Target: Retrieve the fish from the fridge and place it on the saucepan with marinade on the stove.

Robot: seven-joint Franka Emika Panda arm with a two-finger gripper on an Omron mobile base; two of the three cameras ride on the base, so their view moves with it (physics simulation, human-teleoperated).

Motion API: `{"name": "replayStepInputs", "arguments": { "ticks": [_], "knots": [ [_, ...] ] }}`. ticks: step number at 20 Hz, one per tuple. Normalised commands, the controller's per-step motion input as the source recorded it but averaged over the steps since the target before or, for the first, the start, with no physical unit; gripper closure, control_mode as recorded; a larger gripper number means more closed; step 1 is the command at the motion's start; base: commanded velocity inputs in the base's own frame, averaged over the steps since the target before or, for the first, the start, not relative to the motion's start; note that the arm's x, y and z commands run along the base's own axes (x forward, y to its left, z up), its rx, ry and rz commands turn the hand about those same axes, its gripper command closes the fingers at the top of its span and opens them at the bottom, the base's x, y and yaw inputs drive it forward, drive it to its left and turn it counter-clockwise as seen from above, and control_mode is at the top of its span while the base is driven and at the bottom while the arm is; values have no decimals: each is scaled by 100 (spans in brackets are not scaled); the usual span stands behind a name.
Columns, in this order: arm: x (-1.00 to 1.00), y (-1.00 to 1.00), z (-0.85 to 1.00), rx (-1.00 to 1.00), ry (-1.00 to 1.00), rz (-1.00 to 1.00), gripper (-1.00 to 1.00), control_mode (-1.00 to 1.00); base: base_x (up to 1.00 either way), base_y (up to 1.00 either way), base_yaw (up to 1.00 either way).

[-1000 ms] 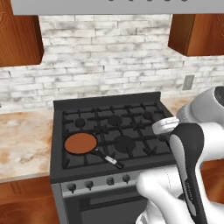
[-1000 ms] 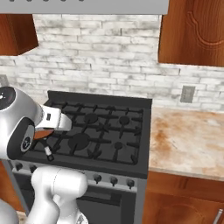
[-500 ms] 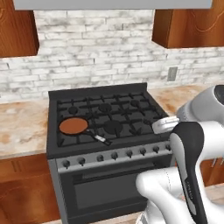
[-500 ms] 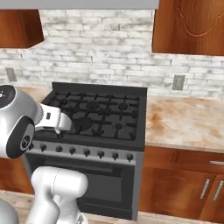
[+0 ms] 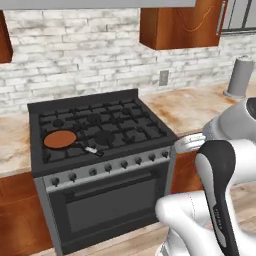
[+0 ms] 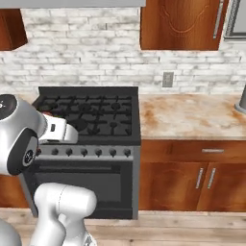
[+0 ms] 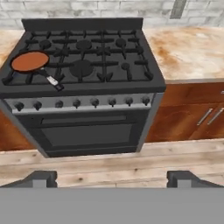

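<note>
The end effector (image 7: 112, 179) is hanging wide open and gripping nothing, facing the stove (image 7: 87, 87) from above the wooden floor (image 7: 113, 164). The saucepan with marinade (image 7: 29, 61) is sitting on the stove's front-left burner, beside the marbled counter (image 7: 192, 48).

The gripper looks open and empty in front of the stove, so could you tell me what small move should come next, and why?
Probably keep driving the base on in search of the fridge. The gripper stands open with nothing between its fingertips, the saucepan on the stove holds only orange-brown marinade, and no fish is there yet.
</note>
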Motion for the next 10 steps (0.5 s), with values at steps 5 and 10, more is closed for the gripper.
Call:
{"name": "replayStepInputs", "arguments": {
  "ticks": [5,10],
  "knots": [
    [0,0,0,0,0,0,-100,100,-1,-16,-64],
    [0,0,0,0,0,0,-100,100,0,-13,-69]
  ]
}}
